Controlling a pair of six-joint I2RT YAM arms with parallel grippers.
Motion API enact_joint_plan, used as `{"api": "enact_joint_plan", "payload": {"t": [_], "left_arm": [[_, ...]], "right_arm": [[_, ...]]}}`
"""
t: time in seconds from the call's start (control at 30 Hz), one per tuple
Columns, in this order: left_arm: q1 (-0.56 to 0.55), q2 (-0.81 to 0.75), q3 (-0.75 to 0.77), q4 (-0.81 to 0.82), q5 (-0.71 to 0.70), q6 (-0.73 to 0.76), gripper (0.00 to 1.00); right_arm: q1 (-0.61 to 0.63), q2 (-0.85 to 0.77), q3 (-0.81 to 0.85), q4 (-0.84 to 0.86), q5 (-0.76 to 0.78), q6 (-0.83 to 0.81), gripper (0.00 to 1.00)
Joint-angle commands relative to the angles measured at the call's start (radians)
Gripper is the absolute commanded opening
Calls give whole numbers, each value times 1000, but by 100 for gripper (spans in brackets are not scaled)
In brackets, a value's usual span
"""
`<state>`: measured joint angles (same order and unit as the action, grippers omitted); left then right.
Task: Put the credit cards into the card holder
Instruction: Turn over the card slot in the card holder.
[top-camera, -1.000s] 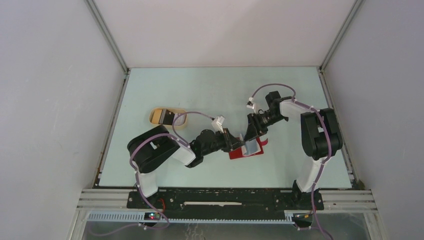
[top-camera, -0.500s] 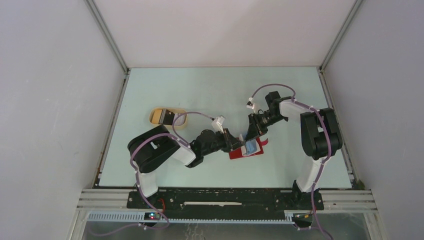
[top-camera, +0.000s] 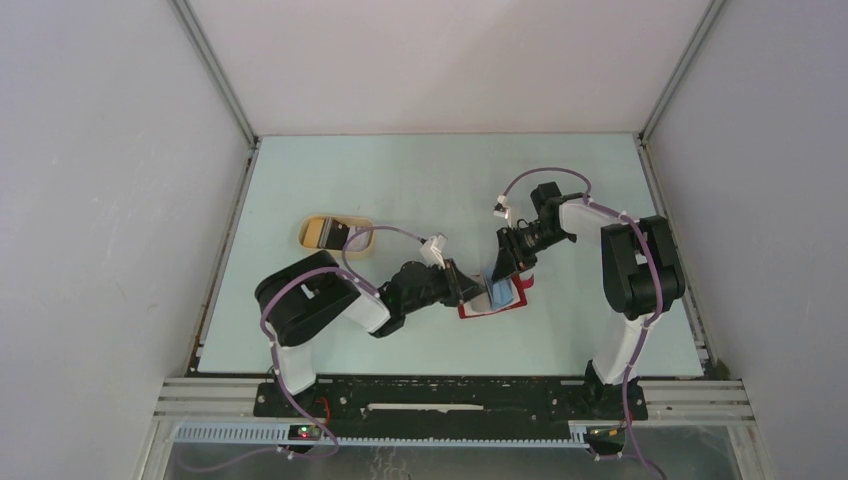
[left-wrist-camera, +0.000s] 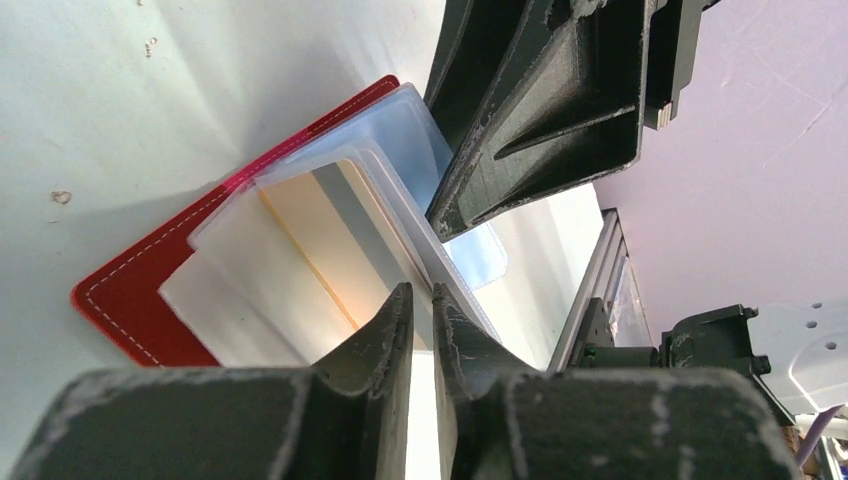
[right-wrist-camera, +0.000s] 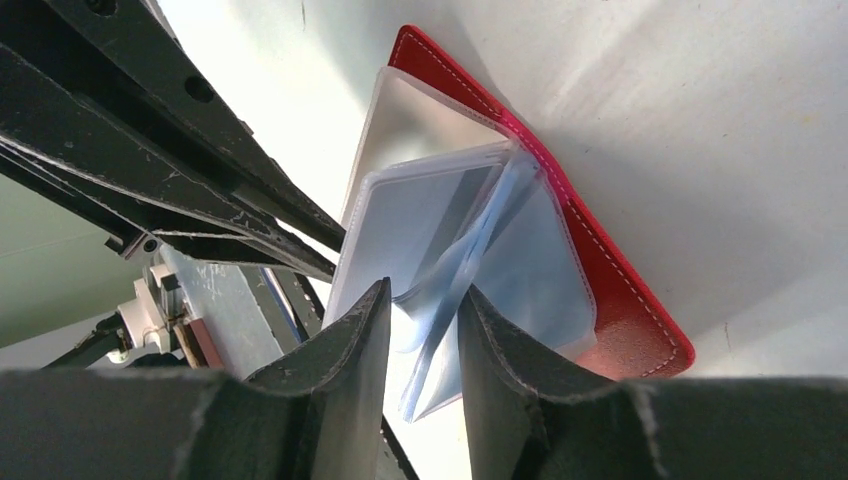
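On the counter (top-camera: 420, 170) we see, at left, the tan tray (top-camera: 308, 236); right of centre lies the red card holder (right-wrist-camera: 630, 320), spread open. The left tool (left-wrist-camera: 422, 292) is nearly closed at the edge of the holder's clear sleeves (right-wrist-camera: 540, 270), with a pale credit card already in them. The right tool (right-wrist-camera: 425, 290) straddles those sleeves, and we cannot tell whether it clamps them.
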<state>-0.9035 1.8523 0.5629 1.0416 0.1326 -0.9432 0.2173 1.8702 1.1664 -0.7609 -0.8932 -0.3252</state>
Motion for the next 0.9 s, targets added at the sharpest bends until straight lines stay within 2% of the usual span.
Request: {"api": "enact_joint_plan", "payload": {"t": [0.0, 0.3, 0.57, 0.73, 0.87], "left_arm": [[-5, -27, -34, -7, -34, 14, 18], [-5, -68, -101, 21, -59, 3, 24], [-5, -186, -172, -11, -109, 30, 27], [-5, -226, -170, -57, -123, 57, 27], [-5, -196, -129, -64, -87, 66, 27]], "right_arm": [[-1, -4, 30, 14, 31, 7, 40], [1, -5, 31, 18, 62, 6, 40], [5, -3, 31, 19, 80, 5, 40], [8, -3, 30, 19, 80, 3, 40], [8, -3, 31, 19, 82, 0, 40]]}}
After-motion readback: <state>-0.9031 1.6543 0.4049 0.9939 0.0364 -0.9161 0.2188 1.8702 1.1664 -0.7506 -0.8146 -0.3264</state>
